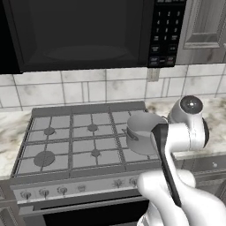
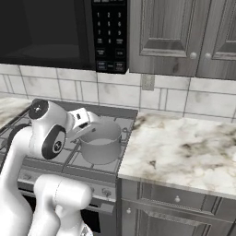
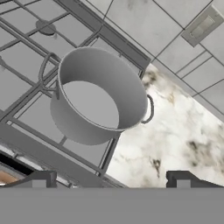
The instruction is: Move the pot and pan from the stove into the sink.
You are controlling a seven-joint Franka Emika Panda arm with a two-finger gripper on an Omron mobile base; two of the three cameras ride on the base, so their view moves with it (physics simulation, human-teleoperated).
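Note:
The grey pot [image 1: 140, 132] [image 2: 101, 142] [image 3: 98, 98] stands upright and empty on the front right burner of the stove [image 1: 66, 141] [image 2: 69, 159] [image 3: 26, 26], close to the counter's edge. It has a loop handle on each side. My gripper [image 3: 110, 180] hovers above and in front of the pot, open, its two dark fingertips [image 3: 39, 179] wide apart with nothing between them. In the right base view my white hand [image 2: 82, 119] covers part of the pot's far left rim. The pan and the sink are out of view.
A black microwave [image 1: 79, 35] [image 2: 46, 27] hangs low over the stove. A marble counter [image 2: 179, 147] [image 3: 175, 131] runs to the right of the stove, under grey wall cabinets [image 2: 175, 37]. The tiled wall holds an outlet [image 2: 147, 82]. Knobs [image 1: 44, 192] line the stove's front.

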